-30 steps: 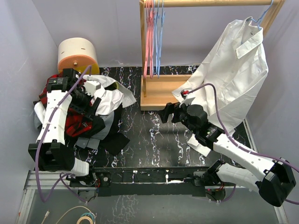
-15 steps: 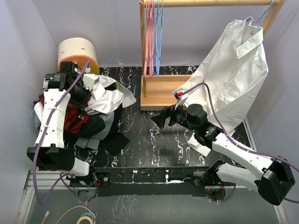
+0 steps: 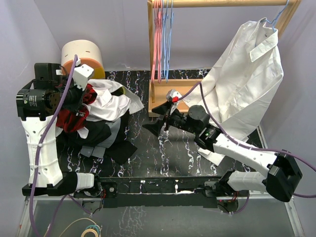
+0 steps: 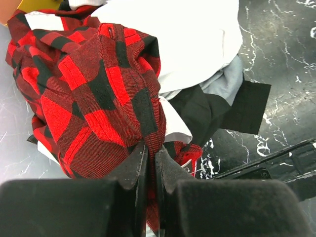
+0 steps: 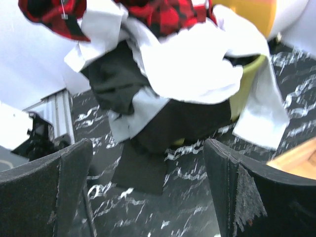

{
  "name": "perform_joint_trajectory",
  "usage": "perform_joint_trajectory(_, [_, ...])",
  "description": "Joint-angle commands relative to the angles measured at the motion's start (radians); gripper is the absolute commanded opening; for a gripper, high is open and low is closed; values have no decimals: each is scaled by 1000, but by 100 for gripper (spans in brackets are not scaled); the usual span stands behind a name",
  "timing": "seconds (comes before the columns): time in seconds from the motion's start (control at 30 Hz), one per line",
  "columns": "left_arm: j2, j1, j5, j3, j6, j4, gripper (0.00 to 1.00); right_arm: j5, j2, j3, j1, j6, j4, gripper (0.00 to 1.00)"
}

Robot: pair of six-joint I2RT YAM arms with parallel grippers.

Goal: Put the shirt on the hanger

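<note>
The shirt (image 4: 98, 98) is on the left side of the table, bunched up and hanging from the left gripper (image 4: 150, 153) above a heap of white and dark clothes (image 3: 111, 106). It has no flat shape. Its length runs down from the pinch towards the heap, and its lower folds rest against the white cloth there. The left gripper's fingers are squeezed almost together on a narrow fold of the red-and-black check.

The right gripper (image 5: 150, 148) hovers over the middle of the table with its fingers spread wide and nothing between them, facing the heap.

The hanger (image 3: 169, 44) hangs from the wooden rack (image 3: 173, 101) at the back, beside the pink hangers (image 3: 158, 39) and well apart from the shirt. The heap sits close against the left wall. A large white shirt (image 3: 247, 84) drapes down on the right. Between the heap and the right gripper lies a stretch of bare black marble table (image 3: 148, 153).
</note>
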Motion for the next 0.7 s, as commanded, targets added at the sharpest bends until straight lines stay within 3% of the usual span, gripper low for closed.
perform_joint_trajectory(0.0, [-43, -6, 140, 40, 20, -25, 3, 39, 82, 120, 32, -113, 231, 98])
perform_joint_trajectory(0.13, [-61, -7, 225, 94, 12, -26, 3, 57, 218, 190, 100, -191, 397, 98])
perform_joint_trajectory(0.3, [-78, 4, 291, 182, 2, -27, 20, 87, 393, 319, 131, -199, 581, 98])
perform_joint_trajectory(0.43, [-75, 14, 321, 243, -2, -28, 23, 106, 522, 465, 130, -203, 612, 98])
perform_joint_trajectory(0.67, [-82, 19, 302, 217, 14, -28, 19, -49, 688, 634, 133, -201, 515, 98])
